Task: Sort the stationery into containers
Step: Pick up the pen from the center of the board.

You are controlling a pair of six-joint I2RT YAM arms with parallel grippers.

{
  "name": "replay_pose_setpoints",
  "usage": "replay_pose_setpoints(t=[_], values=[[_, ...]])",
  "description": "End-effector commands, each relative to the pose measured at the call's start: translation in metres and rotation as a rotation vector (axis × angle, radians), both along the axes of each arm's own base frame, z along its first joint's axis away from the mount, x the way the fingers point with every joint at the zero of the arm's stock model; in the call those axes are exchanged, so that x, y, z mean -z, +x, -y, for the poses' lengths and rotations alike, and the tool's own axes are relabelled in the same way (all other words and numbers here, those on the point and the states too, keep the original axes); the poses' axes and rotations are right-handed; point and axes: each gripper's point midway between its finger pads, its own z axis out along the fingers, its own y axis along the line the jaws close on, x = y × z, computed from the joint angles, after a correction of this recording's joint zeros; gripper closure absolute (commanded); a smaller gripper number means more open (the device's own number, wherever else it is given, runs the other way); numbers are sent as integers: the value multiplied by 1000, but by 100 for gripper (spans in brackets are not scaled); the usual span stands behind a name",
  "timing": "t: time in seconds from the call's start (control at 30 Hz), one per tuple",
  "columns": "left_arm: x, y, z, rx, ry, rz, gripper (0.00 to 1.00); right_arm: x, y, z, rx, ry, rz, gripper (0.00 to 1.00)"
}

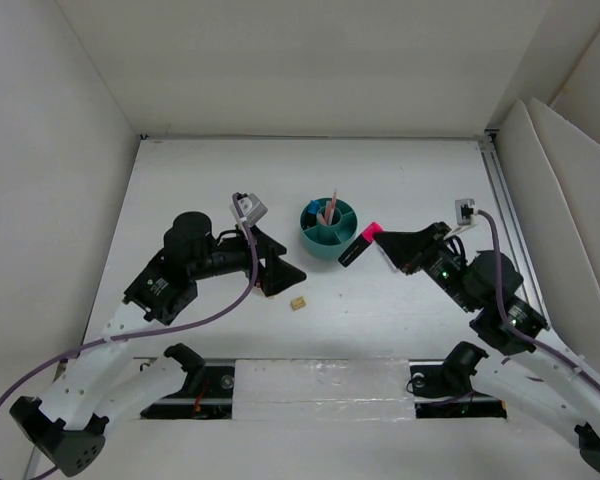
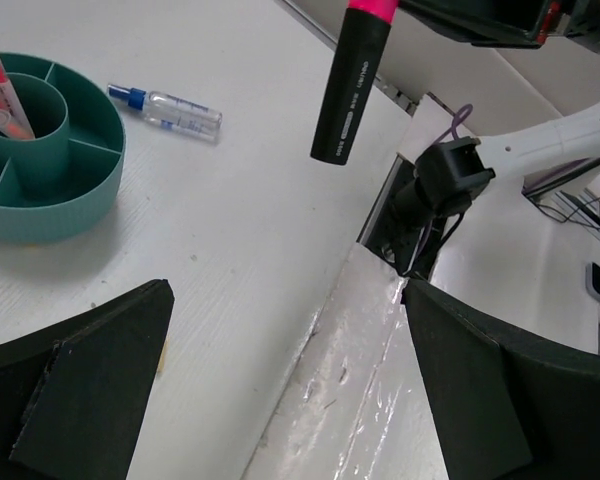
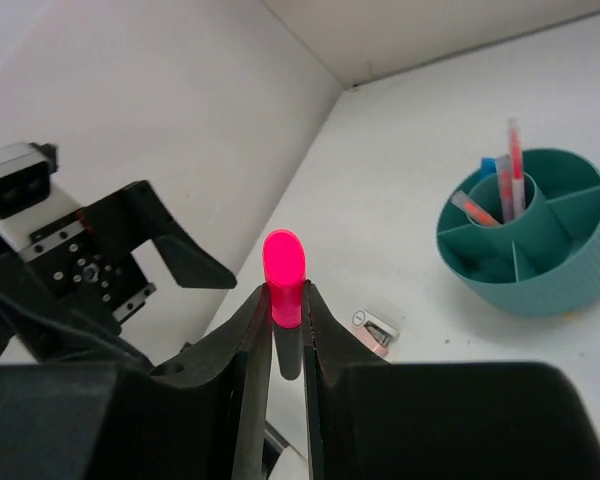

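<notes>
Marker aloft over the surface (image 1: 210, 170): the right gripper (image 1: 382, 241) is clenched on a black marker (image 1: 356, 247) by its pink end. The barrel hangs down from the gripper and slants left toward the teal organizer (image 1: 325, 251). From the left wrist view the marker's black tip appears clear of the surface. The organizer sits just left of the marker and slightly farther back. Pink pens (image 1: 327, 212) stand in its central cup.

The marker's long axis points at the organizer's near-right wall, so the drop likely needs a short carry left and far, with the barrel tipped more upright over a compartment. The right arm holds the piece and is the nearer one for that move.

The left gripper (image 1: 278, 263) is spread wide and empty, near and left of the organizer. A tan block (image 1: 299, 303) lies on the surface just near it. A clear bottle (image 2: 170, 107) lies flat to the right of the organizer.
</notes>
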Motion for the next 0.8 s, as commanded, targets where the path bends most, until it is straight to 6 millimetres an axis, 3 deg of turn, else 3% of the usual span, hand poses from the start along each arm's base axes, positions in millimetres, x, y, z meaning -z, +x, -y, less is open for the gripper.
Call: replay_pose_setpoints(t=[0.0, 0.33, 0.57, 0.77], values=[[-27, -5, 6, 56, -58, 81, 0, -41, -15, -3, -77, 24, 170, 100], [-67, -7, 19, 122, -176, 132, 0, -61, -40, -17, -231, 76, 222, 100], [-64, -11, 35, 245, -210, 99, 0, -83, -57, -21, -315, 148, 259, 100], [-69, -18, 37, 291, -245, 106, 0, -83, -59, -28, -349, 170, 254, 100]])
